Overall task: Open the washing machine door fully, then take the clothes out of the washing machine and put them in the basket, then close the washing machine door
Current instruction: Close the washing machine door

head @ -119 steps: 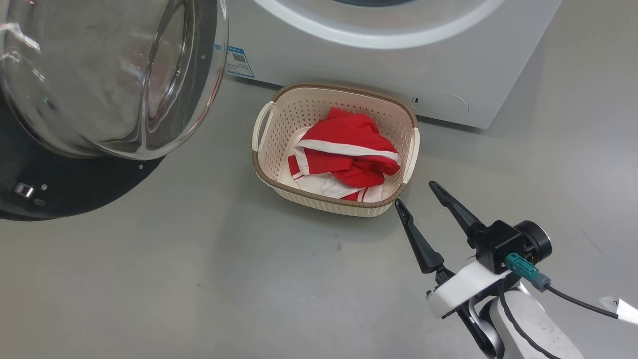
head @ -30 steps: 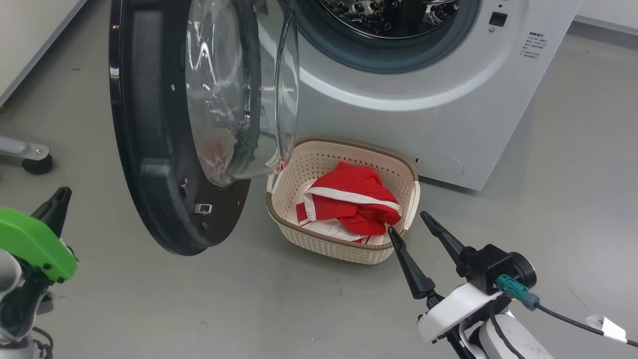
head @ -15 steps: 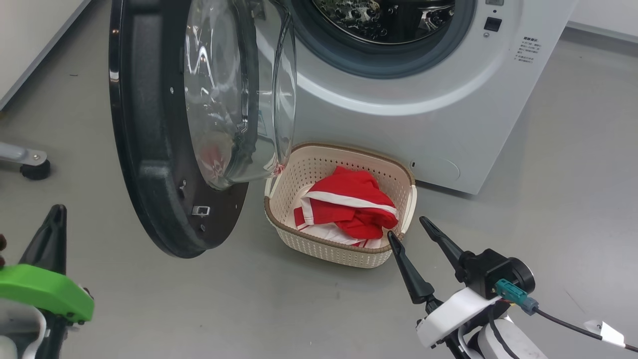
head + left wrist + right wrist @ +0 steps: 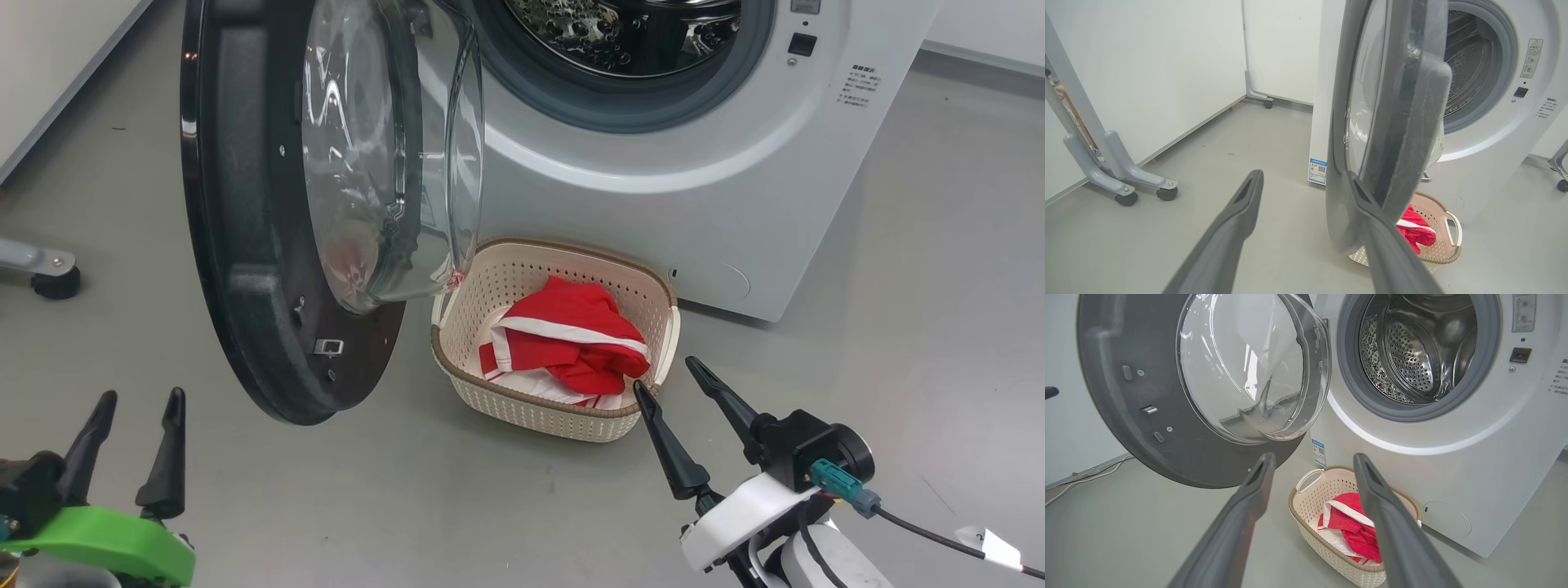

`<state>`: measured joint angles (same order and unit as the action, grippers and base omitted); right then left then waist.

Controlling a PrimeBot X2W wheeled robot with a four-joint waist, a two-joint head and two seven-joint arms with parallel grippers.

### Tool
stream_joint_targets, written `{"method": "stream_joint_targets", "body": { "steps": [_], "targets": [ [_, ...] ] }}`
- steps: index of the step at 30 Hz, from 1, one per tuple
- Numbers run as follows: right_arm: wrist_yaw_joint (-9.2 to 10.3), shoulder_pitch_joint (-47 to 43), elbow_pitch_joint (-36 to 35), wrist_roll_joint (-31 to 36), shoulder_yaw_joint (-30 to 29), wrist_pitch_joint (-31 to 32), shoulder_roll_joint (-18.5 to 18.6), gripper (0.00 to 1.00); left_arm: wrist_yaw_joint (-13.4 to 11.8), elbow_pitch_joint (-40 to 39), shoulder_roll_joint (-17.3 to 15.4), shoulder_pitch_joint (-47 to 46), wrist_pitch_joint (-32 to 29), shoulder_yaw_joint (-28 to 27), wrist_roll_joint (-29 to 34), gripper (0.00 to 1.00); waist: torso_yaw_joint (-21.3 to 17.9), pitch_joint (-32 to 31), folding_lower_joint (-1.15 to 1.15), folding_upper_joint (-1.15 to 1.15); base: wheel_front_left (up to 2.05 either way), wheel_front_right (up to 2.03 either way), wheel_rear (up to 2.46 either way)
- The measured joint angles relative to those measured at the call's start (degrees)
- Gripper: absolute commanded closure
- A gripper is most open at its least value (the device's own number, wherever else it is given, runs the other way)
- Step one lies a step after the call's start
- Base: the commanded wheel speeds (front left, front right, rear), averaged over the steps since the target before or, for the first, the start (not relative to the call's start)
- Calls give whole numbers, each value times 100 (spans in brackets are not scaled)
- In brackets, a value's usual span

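The washing machine door point(image 4: 237, 245) hangs open, nearly edge-on, black rim toward me and glass bowl facing the washing machine point(image 4: 694, 204). The steel drum point(image 4: 1412, 355) looks empty. The clothes point(image 4: 571, 343), red with white stripes, lie in the cream basket point(image 4: 531, 412) on the floor before the machine. My left gripper point(image 4: 140, 400) stands open low at the left, short of the door's outer edge point(image 4: 1392, 122), holding nothing. Just right of the basket's near corner, my right gripper point(image 4: 668, 376) is open and empty, pointing at the basket point(image 4: 1327, 555) and clothes point(image 4: 1355, 531).
A grey wheeled frame leg point(image 4: 41, 265) stands on the floor at the far left, with more legs and casters point(image 4: 1118, 179) beside a white wall panel. Bare grey floor lies in front of the door and basket. A cable point(image 4: 939, 531) trails from my right wrist.
My left gripper's fingers have spread from shut to open and turned to point up the head view. The right gripper, door and basket hold still; the camera shifted slightly.
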<state>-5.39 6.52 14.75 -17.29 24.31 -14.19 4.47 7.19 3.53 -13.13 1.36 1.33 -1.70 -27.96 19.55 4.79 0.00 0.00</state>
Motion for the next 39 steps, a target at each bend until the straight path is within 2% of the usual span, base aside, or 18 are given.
{"method": "stream_joint_targets", "body": {
  "steps": [17, 39],
  "targets": [
    [0, -2, 7, -2, 0, 0, -16, 0, 0, 357, -29, 10, 742, 223, 111, 0, -20, -43, 0, 0, 0, 0, 0],
    [-1, -20, 23, -2, 21, 0, -35, 0, 0, 714, -125, 10, 1012, 431, 183, 0, -22, -96, 0, 0, 0, 0, 0]
  ]
}}
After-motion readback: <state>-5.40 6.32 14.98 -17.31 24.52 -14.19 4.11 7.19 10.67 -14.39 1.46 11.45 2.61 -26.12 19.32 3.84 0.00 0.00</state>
